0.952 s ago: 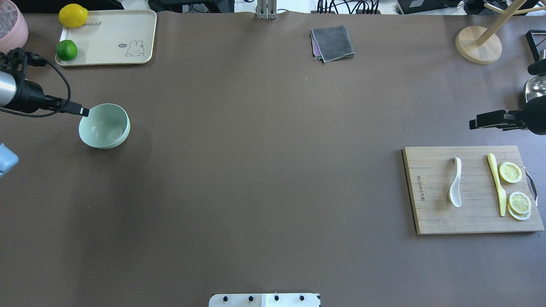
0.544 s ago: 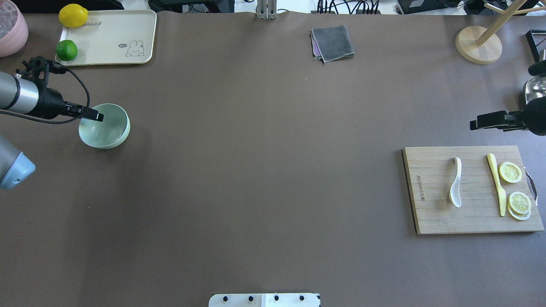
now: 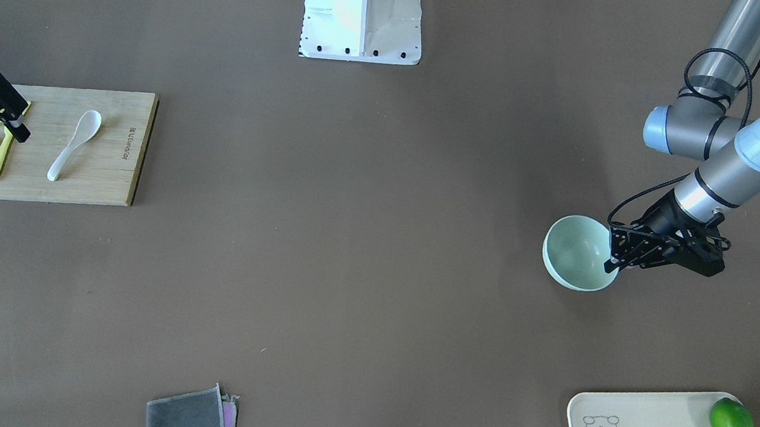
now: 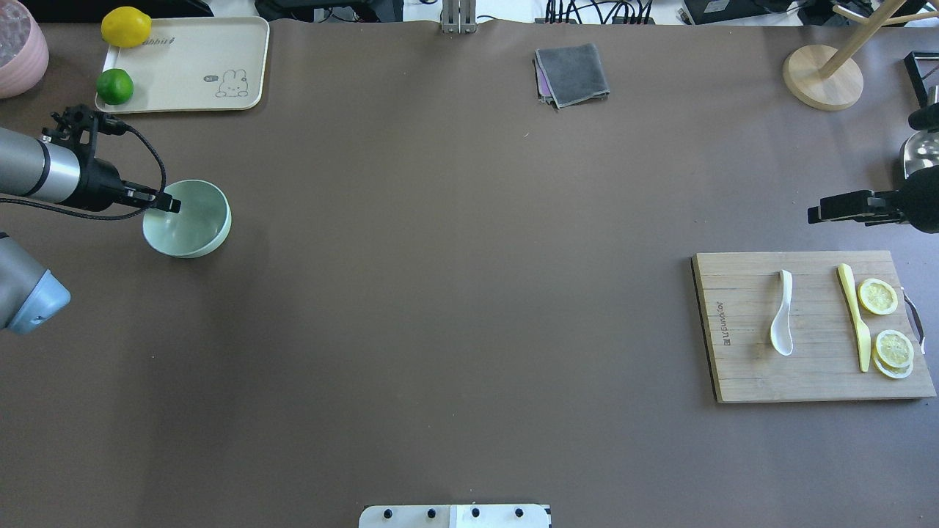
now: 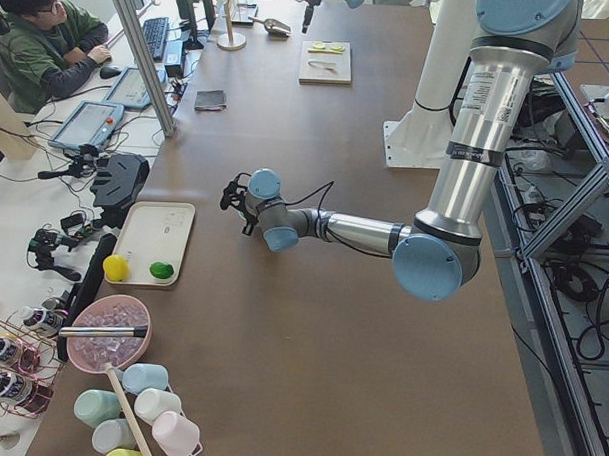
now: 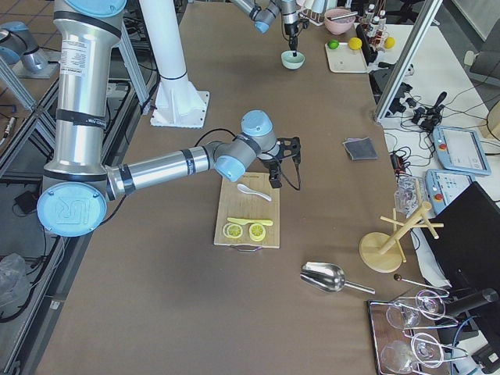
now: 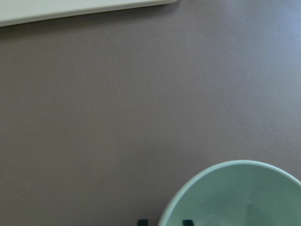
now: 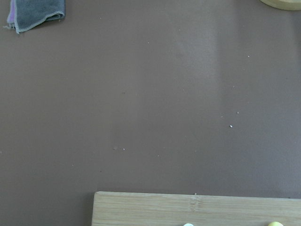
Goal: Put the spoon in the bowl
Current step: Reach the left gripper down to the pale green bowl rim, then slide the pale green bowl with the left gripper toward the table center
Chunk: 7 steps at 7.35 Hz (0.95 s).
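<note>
The pale mint-green bowl [image 4: 196, 226] stands at the table's left, and also shows in the front view [image 3: 572, 254] and the left wrist view [image 7: 240, 197]. My left gripper [image 4: 170, 204] [image 3: 613, 256] is at the bowl's far-left rim, one finger inside and one outside, and looks shut on it. The white spoon [image 4: 783, 323] [image 3: 73, 144] lies on the wooden cutting board [image 4: 741, 374] at the right. My right gripper [image 3: 17, 118] [image 4: 816, 213] is open and empty. It hovers by the board's far edge, apart from the spoon.
A yellow knife [image 4: 855, 319] and lemon slices [image 4: 878, 296] lie on the board beside the spoon. A cream tray [image 4: 191, 66] with a lemon [image 4: 125, 26] and a lime [image 4: 114, 86] sits back left. A grey cloth [image 4: 572, 73] and a wooden stand base [image 4: 821, 77] are at the back.
My left gripper has moved right from beside the bowl onto its rim, and the bowl has shifted slightly right. The right arm and the spoon have not moved.
</note>
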### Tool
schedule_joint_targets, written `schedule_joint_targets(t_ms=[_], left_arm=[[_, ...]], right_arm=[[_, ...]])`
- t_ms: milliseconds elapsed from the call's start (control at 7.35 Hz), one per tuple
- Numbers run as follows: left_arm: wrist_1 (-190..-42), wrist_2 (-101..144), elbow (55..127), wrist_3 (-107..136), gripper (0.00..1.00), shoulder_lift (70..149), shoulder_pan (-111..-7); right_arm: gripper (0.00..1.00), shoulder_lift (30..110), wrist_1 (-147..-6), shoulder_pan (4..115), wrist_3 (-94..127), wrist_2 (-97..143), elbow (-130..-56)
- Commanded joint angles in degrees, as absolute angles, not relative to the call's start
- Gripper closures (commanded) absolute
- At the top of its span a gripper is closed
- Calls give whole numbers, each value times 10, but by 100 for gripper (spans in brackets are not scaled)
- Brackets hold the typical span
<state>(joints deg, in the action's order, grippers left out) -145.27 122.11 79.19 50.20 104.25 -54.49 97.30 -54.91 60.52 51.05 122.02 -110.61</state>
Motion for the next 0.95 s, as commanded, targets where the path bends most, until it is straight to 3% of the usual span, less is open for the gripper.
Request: schedule_joint_targets(t_ms=[0, 272, 544, 816], left_arm=[[-1449, 1216, 812, 625, 100, 1095, -511], [-1431, 1146, 837, 702, 100, 1138, -441], [-1295, 1055, 888, 737, 100, 1200, -357], [-1264, 962, 882, 759, 100, 1238, -278]], right_arm=[[0, 973, -549, 605, 511, 1220, -1106], [0, 973, -548, 604, 512, 1219, -1106], [0, 973, -549, 603, 512, 1218, -1106], [0, 973, -549, 600, 514, 1217, -1106]])
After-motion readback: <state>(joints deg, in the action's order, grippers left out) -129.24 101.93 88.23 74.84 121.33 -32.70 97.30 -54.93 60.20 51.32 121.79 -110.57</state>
